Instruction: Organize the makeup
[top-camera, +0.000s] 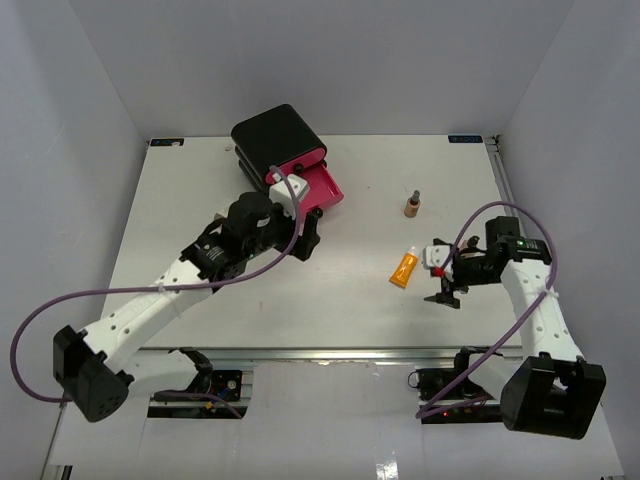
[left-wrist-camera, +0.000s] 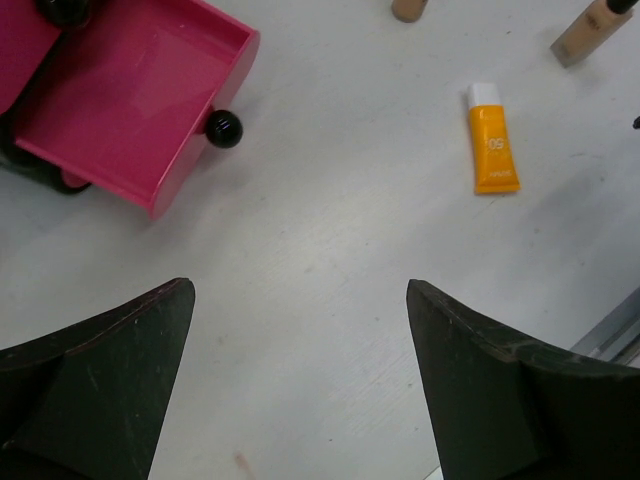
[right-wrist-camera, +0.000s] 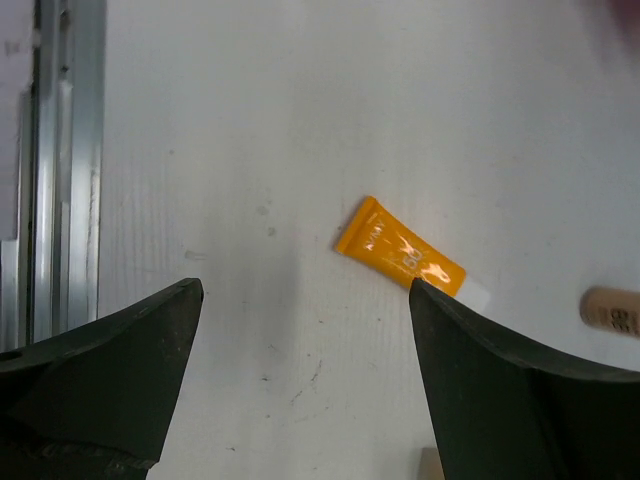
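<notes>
Matte black wedge-fingered left gripper (left-wrist-camera: 300, 290) and right gripper (right-wrist-camera: 305, 285), both agape, empty; flat glossy orange squeeze tube (right-wrist-camera: 400, 248) beyond.

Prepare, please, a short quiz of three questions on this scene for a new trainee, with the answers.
1. True or false: the pink drawer stands pulled out.
2. Where is the orange tube? A) inside the drawer B) lying on the table C) held by the right tool
3. Fill in: the left tool and the right tool are both ____, holding nothing.

Key: 1 true; 2 B; 3 open.
</notes>
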